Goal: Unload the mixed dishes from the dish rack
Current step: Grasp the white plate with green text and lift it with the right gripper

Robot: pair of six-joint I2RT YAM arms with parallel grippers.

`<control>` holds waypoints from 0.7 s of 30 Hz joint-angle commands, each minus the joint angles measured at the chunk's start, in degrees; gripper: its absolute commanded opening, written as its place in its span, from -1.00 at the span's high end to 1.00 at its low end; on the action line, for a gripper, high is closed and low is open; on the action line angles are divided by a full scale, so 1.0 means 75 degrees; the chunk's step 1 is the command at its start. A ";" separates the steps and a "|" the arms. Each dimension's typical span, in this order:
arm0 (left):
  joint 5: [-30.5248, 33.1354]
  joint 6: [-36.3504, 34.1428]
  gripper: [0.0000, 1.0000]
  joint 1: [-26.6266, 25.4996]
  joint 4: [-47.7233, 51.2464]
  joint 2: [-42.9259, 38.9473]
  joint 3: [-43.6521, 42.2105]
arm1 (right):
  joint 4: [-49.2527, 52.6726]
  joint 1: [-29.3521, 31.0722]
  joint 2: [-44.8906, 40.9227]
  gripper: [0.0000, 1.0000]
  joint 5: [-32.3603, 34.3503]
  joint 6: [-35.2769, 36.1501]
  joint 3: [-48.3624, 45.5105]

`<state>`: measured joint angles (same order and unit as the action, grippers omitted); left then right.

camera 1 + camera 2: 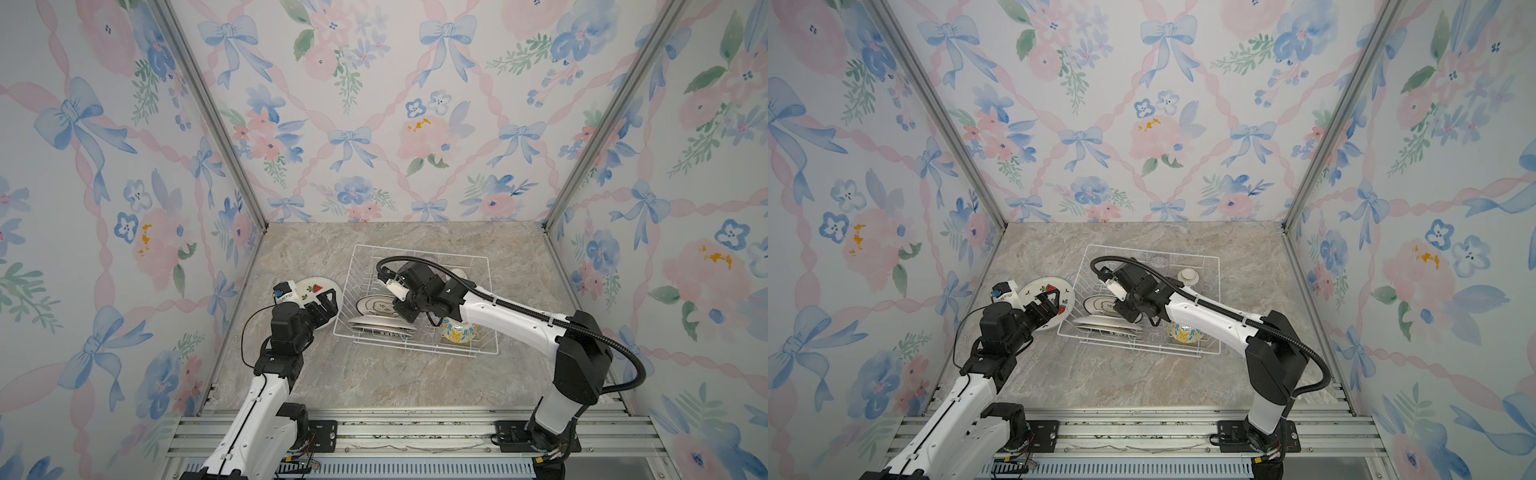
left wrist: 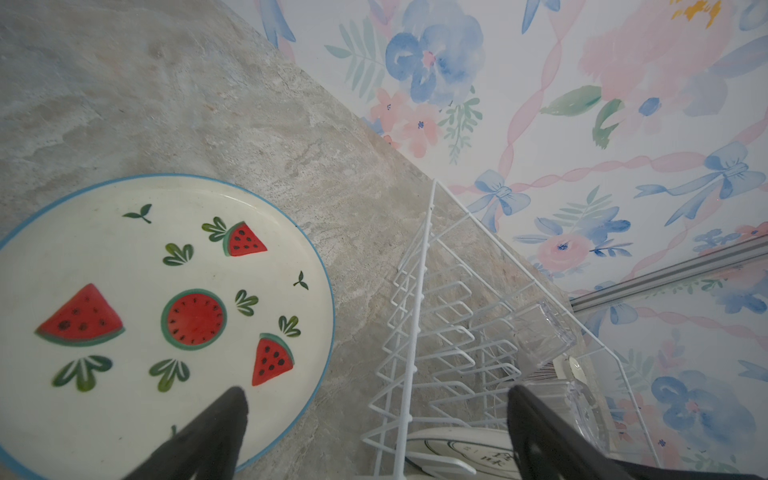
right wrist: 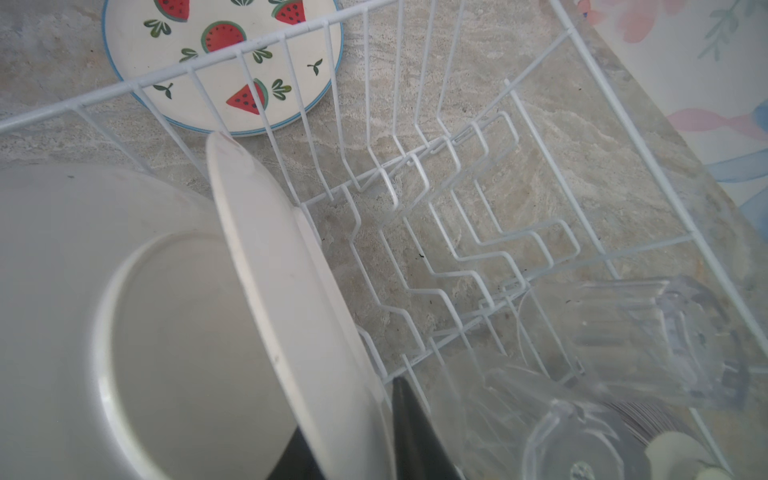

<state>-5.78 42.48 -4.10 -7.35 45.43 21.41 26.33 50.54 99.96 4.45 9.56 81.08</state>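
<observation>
Both top views: dish rack (image 1: 419,250) sat mid-frame, watermelon plate (image 1: 313,286) flat just left of its edge, open tabletop (image 1: 374,382) below. Left wrist: left gripper (image 2: 376,390) gaped wide over plate rim and rack wall. Right wrist: right gripper (image 3: 347,409) clamped rim of upright white plate (image 3: 266,249) inside rack, empty slots (image 3: 478,232) beside.

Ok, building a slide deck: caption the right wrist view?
Right tool pinching a white plate by its rim inside the dish rack; watermelon plate lies outside on the table.

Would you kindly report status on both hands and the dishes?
Left hand open over watermelon plate's edge. Right hand shut on white plate in dish rack. Glass cup close by.
</observation>
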 commanded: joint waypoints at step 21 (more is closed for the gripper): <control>-0.0302 0.0330 -0.96 -0.0060 0.0844 0.0165 0.1232 | -0.0634 -0.0228 -0.1092 1.00 0.0356 0.0191 0.0104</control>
<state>-6.83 44.21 -4.16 -2.15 47.29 28.27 25.76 49.67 95.59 8.38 14.44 81.03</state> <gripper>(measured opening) 0.980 0.059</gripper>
